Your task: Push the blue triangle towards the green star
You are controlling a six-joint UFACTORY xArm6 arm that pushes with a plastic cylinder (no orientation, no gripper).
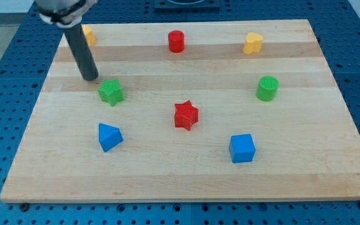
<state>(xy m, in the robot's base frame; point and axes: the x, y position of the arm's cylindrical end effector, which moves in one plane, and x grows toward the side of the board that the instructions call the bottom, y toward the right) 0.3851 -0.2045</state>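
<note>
The blue triangle (pixel 109 137) lies on the wooden board at the view's lower left. The green star (pixel 111 92) sits above it, a short gap between them. My tip (pixel 90 77) rests on the board just up and left of the green star, close to it but apart. The tip is well above the blue triangle, on the far side of the star from it.
A red star (pixel 185 115) is at the centre, a blue cube (pixel 242 148) lower right, a green cylinder (pixel 267 88) right, a red cylinder (pixel 176 41) top centre, a yellow heart-like block (pixel 252 43) top right, a yellow block (pixel 89 34) top left behind the rod. The board's edge (pixel 186 199) runs along the bottom.
</note>
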